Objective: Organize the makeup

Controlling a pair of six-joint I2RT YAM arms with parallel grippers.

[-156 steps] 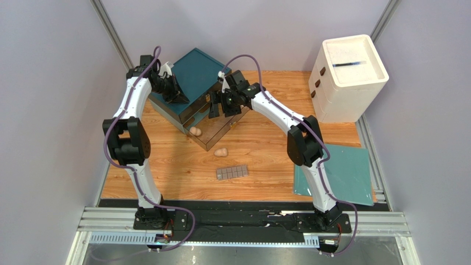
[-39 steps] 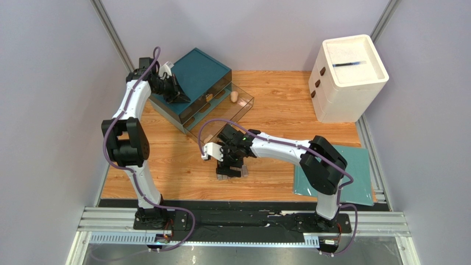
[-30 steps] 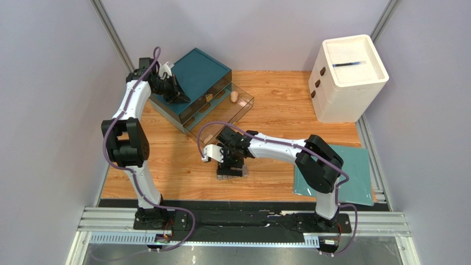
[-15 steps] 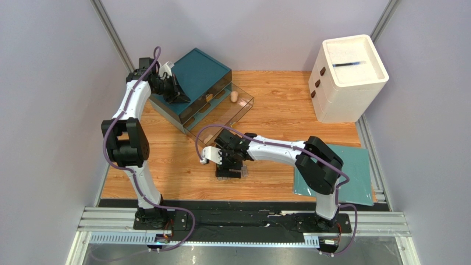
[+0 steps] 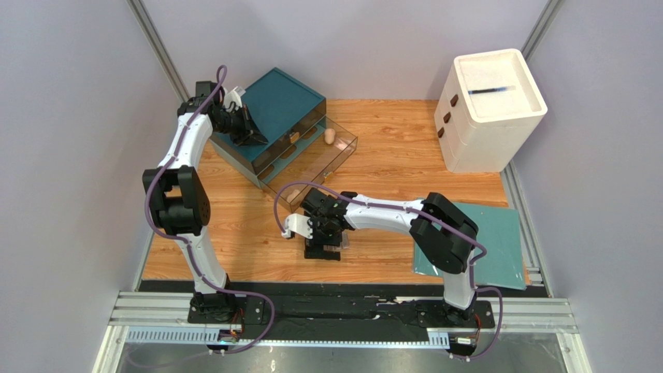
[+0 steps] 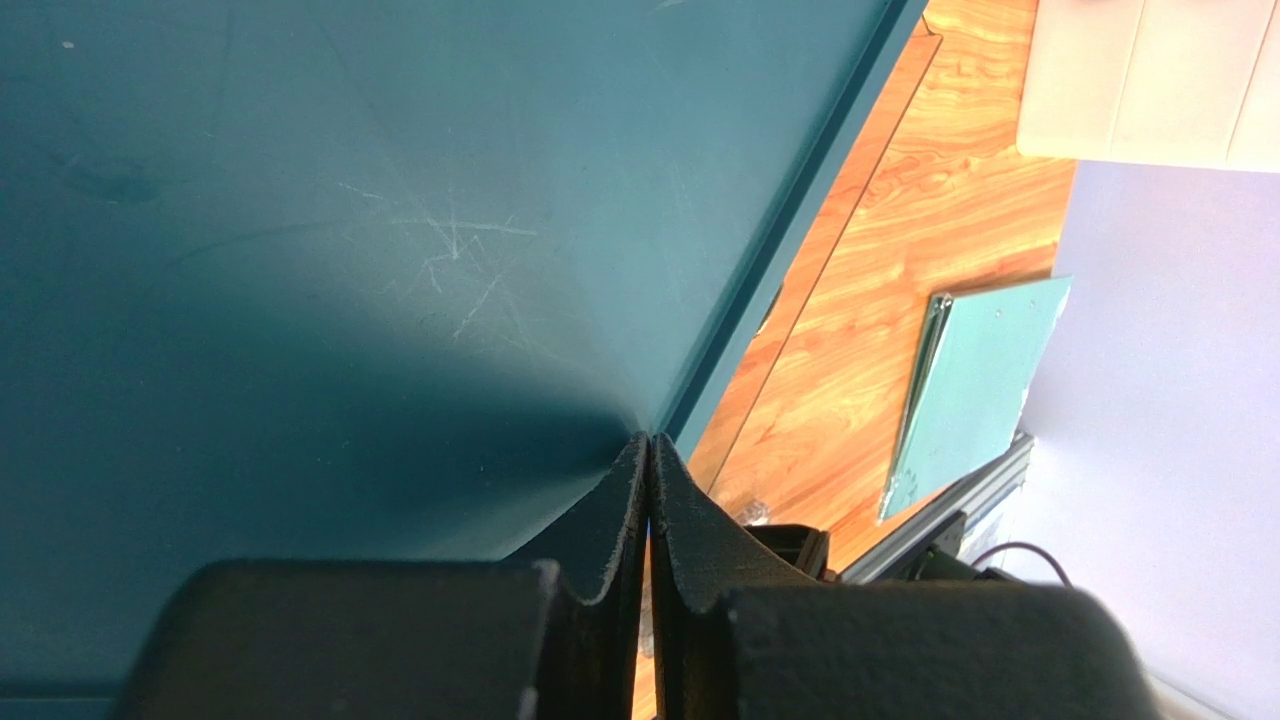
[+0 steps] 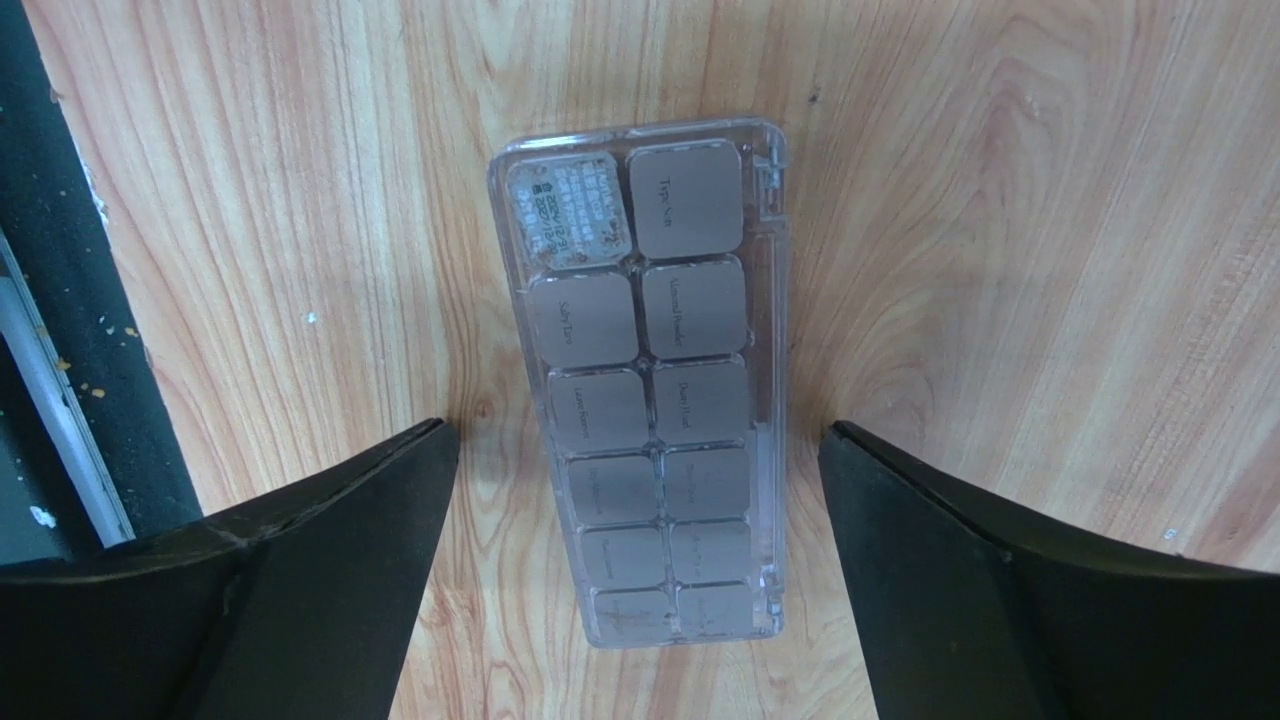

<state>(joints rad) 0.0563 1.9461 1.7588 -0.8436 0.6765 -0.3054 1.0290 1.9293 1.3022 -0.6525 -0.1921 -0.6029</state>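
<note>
1. The left end effector (image 5: 250, 134) is at the left edge of the teal drawer box (image 5: 284, 97), back left on the wooden surface (image 5: 233, 233).
2. A clear drawer (image 5: 307, 167) is pulled out of the box, with a peach sponge (image 5: 330, 137) inside.
3. The right end effector (image 5: 323, 247) points down, low over the surface's near middle.
4. A white drawer unit (image 5: 494, 109) stands back right, and a teal mat (image 5: 498, 241) lies near right.

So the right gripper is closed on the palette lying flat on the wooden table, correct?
No: the right gripper is open, straddling the palette without touching it, as the right wrist view shows. The palette does lie flat on the wooden table.
</note>
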